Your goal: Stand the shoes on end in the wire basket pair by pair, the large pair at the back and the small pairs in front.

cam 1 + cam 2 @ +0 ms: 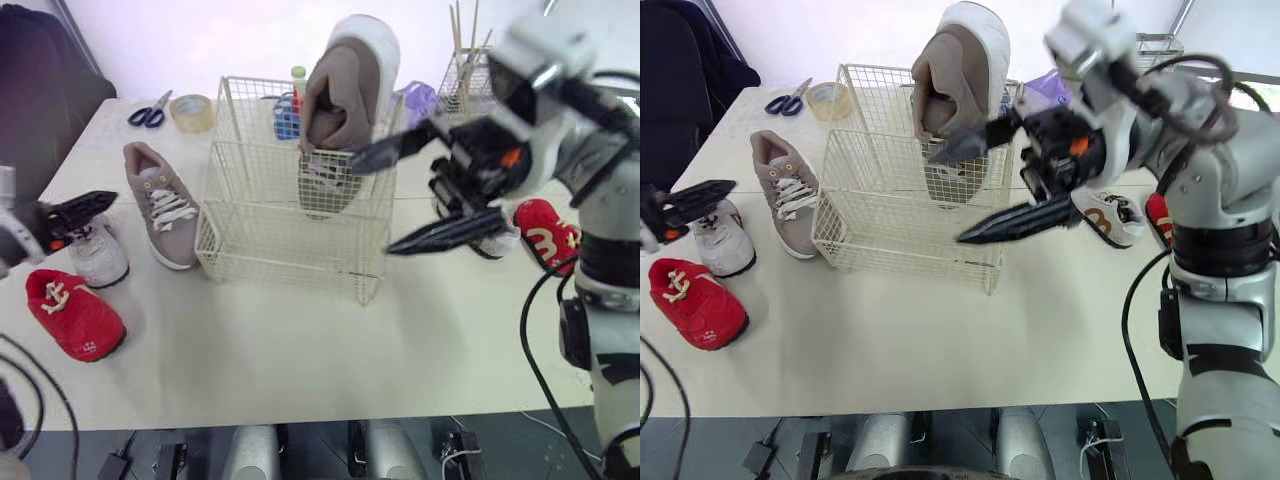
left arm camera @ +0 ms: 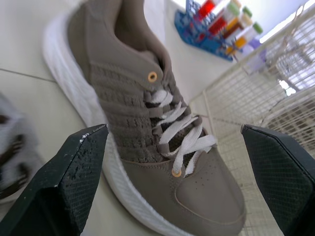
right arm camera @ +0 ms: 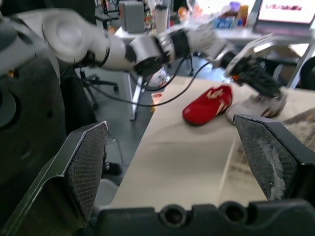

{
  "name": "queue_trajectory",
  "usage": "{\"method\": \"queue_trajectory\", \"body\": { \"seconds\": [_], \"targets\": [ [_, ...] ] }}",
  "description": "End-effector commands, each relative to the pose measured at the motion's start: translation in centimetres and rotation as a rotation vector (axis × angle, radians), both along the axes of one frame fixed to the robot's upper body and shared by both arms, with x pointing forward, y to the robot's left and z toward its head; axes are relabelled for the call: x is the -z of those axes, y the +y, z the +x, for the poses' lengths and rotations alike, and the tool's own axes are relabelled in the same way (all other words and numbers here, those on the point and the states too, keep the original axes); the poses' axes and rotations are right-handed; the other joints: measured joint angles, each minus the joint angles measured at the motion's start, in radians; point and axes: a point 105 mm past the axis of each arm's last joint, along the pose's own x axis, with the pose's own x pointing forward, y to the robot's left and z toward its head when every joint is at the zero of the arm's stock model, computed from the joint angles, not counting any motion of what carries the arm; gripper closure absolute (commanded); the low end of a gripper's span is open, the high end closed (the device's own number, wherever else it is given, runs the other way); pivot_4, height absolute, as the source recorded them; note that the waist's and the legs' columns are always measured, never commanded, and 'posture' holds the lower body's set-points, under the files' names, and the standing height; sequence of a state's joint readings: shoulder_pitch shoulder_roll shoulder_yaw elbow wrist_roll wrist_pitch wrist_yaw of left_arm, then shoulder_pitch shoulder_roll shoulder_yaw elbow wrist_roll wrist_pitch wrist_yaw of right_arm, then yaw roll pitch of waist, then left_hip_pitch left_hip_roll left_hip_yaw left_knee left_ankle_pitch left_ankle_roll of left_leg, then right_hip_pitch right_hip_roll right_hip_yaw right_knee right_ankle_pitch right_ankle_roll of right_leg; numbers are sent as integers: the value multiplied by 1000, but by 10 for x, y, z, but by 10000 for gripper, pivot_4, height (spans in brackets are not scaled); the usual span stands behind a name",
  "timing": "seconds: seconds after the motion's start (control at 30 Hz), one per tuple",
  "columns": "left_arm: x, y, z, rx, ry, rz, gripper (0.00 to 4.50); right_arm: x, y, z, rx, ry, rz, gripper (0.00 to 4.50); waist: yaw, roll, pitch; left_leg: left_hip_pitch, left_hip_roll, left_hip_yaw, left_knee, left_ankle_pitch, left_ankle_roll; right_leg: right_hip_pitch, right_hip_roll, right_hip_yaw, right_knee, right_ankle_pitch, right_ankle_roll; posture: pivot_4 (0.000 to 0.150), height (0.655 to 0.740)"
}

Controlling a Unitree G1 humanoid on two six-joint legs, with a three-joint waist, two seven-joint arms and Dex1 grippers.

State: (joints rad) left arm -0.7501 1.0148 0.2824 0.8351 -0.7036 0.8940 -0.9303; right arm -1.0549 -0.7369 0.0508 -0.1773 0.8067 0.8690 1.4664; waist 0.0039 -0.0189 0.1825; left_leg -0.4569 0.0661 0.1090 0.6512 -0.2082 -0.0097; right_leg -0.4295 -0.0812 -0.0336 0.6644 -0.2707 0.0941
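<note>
cream table (image 1: 300, 350), pale wall (image 1: 200, 40) behind; perhaps a dark chair (image 1: 40, 90) beside.

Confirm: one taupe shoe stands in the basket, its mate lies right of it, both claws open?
Wrong side: the mate lies left of the wire basket, per the left eye view. One taupe shoe does stand inside; left claw and right claw are open.

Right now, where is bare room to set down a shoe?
Bare: the table strip between the wire basket and the front edge; also the basket's front section. Crowded: left of the basket, with taupe shoe, white shoe, red shoe; right of it, the open right gripper.
</note>
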Motion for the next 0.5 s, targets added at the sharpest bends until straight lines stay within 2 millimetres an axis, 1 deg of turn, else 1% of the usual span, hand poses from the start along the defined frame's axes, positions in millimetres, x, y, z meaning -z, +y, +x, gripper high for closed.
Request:
{"method": "queue_trajectory", "body": {
  "seconds": [0.03, 0.13, 0.27, 0.5],
  "targets": [
    [-2, 4, 8, -12, -9, 31, 0, -7, -2, -4, 32, -75, -4, 443, -2, 0, 0, 0, 0, 0, 0, 0, 0, 0, 0, 0, 0, 0, 0, 1500, 7400],
    [7, 4, 17, -39, 13, 36, 0, -3, -4, -3, 67, -81, -13, 443, -2, -1, 0, -1, 0, 0, 0, 0, 0, -1, 0, 0, 0, 0, 0, 1500, 7400],
    [15, 4, 23, -74, 37, 9, 0, -2, -6, -3, 99, -90, -8, 443, -2, -1, 0, -1, 0, 0, 0, 0, 0, -1, 0, 0, 0, 0, 0, 1500, 7400],
    [42, -17, 33, -52, 157, 18, 0, -4, -3, -1, 128, -105, 3, 443, 5, -1, 0, -1, 0, -1, 2, 0, 0, -1, 0, 0, 1, 0, 0, 1500, 7400]
  ]
}}
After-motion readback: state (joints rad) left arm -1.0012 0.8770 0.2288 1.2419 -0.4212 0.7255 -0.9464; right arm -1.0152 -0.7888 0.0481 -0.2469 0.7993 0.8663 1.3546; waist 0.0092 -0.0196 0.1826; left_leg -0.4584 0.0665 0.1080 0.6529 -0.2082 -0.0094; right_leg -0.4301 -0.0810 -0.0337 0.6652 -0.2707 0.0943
